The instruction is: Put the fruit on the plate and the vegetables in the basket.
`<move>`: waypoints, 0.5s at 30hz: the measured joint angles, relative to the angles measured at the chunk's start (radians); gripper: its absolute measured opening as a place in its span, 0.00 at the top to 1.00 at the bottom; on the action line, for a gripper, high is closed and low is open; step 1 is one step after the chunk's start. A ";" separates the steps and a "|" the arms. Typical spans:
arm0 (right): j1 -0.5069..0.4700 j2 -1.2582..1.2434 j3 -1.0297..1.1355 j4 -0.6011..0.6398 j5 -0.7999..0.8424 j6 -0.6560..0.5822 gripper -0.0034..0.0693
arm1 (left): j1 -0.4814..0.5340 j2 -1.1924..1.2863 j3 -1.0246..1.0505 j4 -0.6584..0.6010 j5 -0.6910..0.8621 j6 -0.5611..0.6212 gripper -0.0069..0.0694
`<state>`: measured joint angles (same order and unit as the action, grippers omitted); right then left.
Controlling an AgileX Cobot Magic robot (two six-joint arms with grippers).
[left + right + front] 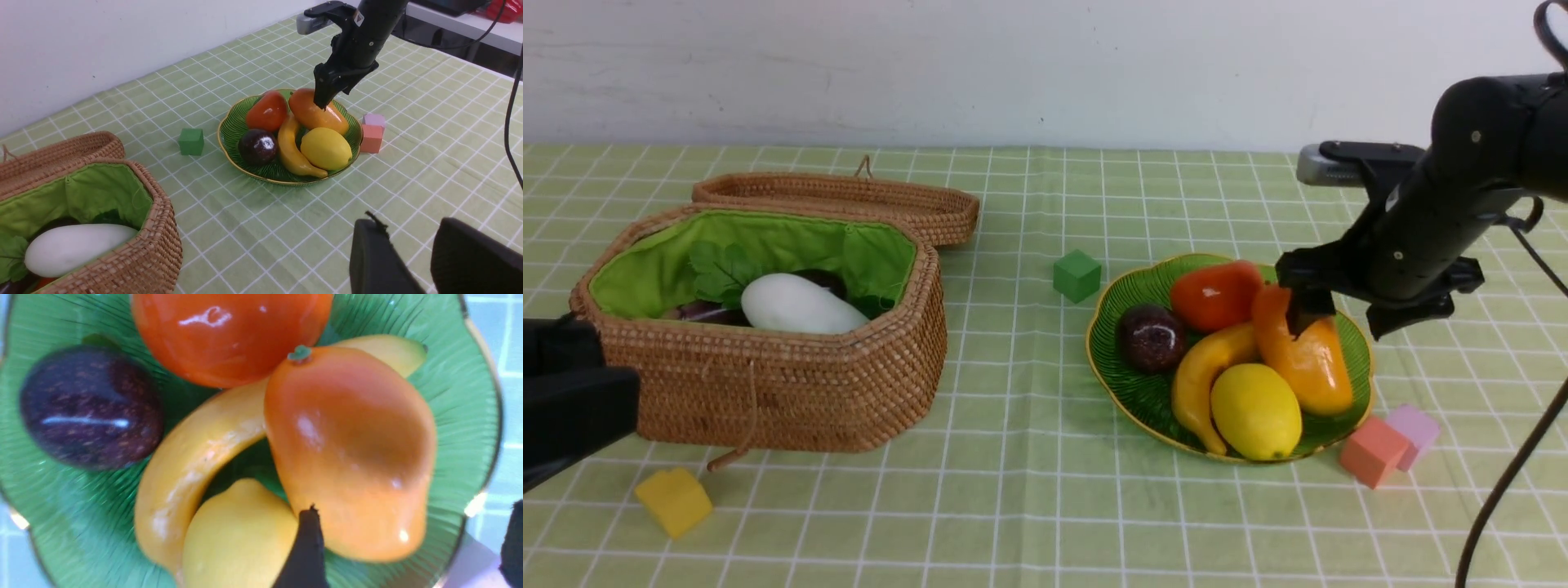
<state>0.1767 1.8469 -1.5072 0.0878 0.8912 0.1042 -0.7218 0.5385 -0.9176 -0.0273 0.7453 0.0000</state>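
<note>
The green leaf-shaped plate (1137,287) holds a mango (1308,367), a persimmon (1215,294), a mangosteen (1150,337), a banana (1201,376) and a lemon (1255,411). My right gripper (1339,322) hangs open just over the mango's far end, one finger at the fruit and the other out past the plate's rim (412,510). In the wicker basket (792,384) lies a white radish (796,305) with green leaves, and dark purple shapes show beside it. My left gripper (408,228) stands open and empty high at the near left, in front of the basket.
The basket's lid (849,200) lies open behind it. A green block (1076,274) sits left of the plate. A salmon block (1372,451) and a lilac block (1414,431) touch the plate's near right rim. A yellow block (674,500) lies before the basket. A black cable (1511,474) hangs at right.
</note>
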 joint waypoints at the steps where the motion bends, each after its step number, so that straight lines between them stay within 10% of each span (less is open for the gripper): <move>1: 0.000 -0.024 0.000 0.000 0.016 0.000 0.19 | 0.000 0.000 0.000 0.000 -0.001 0.000 0.62; 15: -0.001 -0.511 0.103 0.000 0.301 -0.019 0.87 | 0.000 -0.041 0.021 0.018 -0.031 -0.070 0.62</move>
<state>0.1758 1.3355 -1.4040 0.0876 1.1924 0.0857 -0.7218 0.4972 -0.8962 -0.0095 0.7139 -0.0704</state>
